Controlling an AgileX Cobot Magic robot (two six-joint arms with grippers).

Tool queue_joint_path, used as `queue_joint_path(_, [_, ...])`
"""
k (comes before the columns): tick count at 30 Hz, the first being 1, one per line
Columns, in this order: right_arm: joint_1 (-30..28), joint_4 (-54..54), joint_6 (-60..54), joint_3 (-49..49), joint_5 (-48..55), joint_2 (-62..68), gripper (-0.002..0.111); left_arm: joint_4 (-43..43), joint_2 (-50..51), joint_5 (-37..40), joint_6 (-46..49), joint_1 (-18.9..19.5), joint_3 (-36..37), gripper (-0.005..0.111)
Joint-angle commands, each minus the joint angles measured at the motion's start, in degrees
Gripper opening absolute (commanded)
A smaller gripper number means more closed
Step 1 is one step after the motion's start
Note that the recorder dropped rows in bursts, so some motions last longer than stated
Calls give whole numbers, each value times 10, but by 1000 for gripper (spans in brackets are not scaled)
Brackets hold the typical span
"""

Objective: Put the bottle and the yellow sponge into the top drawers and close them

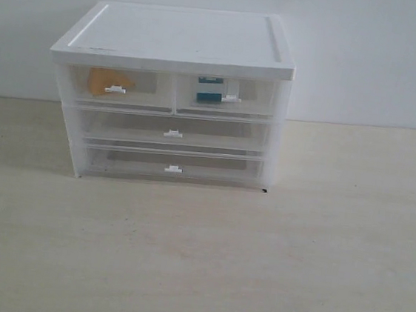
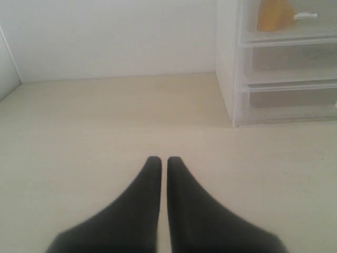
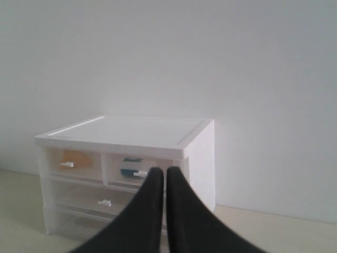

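The white-topped plastic cabinet stands on the table with both top drawers pushed in. The yellow sponge shows through the left top drawer; it also appears as an orange shape in the left wrist view. The teal bottle with its white end lies inside the right top drawer, seen again as a dark patch. My left gripper is shut over bare table, away from the cabinet's side. My right gripper is shut and holds nothing. Neither gripper appears in the exterior view.
Below the top drawers are two full-width translucent drawers, both pushed in, each with a small white handle. A white wall stands right behind the cabinet. Pale wooden tabletop stretches in front.
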Motion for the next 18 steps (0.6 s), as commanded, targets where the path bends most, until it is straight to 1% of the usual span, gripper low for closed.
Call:
queue_joint_path(1, [-1, 2, 1, 2, -1, -1, 0, -6, -1, 4, 4, -1, 2, 4])
queue_joint_path(18, [-1, 2, 1, 2, -1, -1, 0, -6, -1, 4, 0, -1, 2, 4])
